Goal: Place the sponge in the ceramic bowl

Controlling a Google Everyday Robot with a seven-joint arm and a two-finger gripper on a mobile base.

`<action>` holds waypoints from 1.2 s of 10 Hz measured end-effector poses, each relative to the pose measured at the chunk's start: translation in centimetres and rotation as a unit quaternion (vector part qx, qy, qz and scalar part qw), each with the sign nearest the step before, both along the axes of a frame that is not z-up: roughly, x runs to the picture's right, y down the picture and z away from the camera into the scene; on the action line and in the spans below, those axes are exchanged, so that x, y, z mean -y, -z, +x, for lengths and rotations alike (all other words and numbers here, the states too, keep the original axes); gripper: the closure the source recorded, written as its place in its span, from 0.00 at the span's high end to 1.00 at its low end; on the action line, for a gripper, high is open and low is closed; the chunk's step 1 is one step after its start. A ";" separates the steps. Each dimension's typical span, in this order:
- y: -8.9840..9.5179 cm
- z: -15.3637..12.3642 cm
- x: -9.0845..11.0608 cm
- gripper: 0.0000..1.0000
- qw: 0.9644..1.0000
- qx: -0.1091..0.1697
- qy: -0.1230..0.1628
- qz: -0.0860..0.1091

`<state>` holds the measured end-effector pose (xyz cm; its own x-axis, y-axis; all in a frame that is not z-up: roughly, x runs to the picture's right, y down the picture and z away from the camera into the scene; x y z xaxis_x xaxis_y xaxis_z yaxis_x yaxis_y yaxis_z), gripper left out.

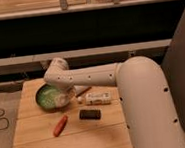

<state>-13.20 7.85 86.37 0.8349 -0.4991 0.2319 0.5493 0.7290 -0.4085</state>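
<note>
The ceramic bowl [47,96] sits towards the far left corner of the wooden counter [38,145], and the arm reaches across from the right edge so that its wrist hangs over the bowl's right side; the end effector [66,94] points down at that rim, drawn narrow, which fits either a pinch on something thin or a closed hand with nothing in it; a pale lump that I take for the sponge [62,98] shows at the bowl's near right edge, directly under the wrist; whether it is pinched there or already resting inside the bowl cannot be told, since the arm covers the contact; the low, steep wrist suits lowering a flat pad past the rim rather than dropping it from height; nearer the middle of the counter lie a white oblong packet [98,98], a black block [89,114] and an orange-red stick [60,125], all apart from the bowl and out of the arm's path.
</note>
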 end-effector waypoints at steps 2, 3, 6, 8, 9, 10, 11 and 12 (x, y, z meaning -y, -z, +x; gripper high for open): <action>-0.2 -0.3 0.2 0.00 1.000 0.003 0.002 0.002; -0.3 -0.3 0.3 0.00 1.000 0.004 0.003 0.003; -0.4 -1.0 0.6 0.00 1.000 0.010 0.010 0.008; -0.5 -1.3 0.7 0.00 1.000 0.013 0.014 0.010; -0.6 -1.5 0.8 0.00 1.000 0.015 0.015 0.011; -0.6 -1.7 0.9 0.00 1.000 0.017 0.017 0.013; -0.7 -2.0 0.9 0.00 0.999 0.019 0.021 0.015; -0.8 -2.1 1.0 0.00 0.999 0.021 0.022 0.016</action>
<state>-15.33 6.87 87.13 0.8021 -0.5427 0.2490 0.5969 0.7161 -0.3619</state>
